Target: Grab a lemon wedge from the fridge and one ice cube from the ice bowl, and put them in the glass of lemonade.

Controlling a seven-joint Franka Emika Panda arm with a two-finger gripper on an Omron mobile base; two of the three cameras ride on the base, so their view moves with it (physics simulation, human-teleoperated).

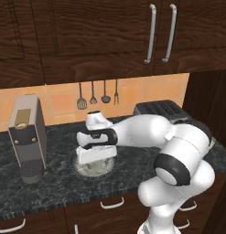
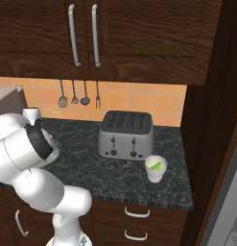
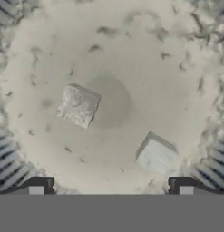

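- Overhead, dark cabinets [image 1: 87, 36] hang above a black speckled counter [image 1: 55, 187], with utensils [image 1: 93, 95] on the tiled wall behind.
- Arm [image 1: 178, 155] reaches left across the counter, its hand straight above the ice bowl [image 1: 94, 168].
- Coffee machine [image 1: 27, 137] stands left of the bowl, well apart; toaster [image 2: 126, 134] sits to the right, near the back.
- Bowl rim is clear of the counter's front edge, with bare counter between it and the toaster.
- Gripper [image 3: 111, 188] hangs with fingers spread wide, nothing between them, looking down into the whitish bowl.
- Two ice cubes lie inside: one cube [image 3: 78, 105] left of the bowl's centre, a second cube [image 3: 156, 156] just inside the right fingertip, apart from the first.
- Glass [image 2: 155, 168] stands in front of the toaster's right corner, near the counter's front edge, holding pale liquid and a green piece [image 2: 157, 166].
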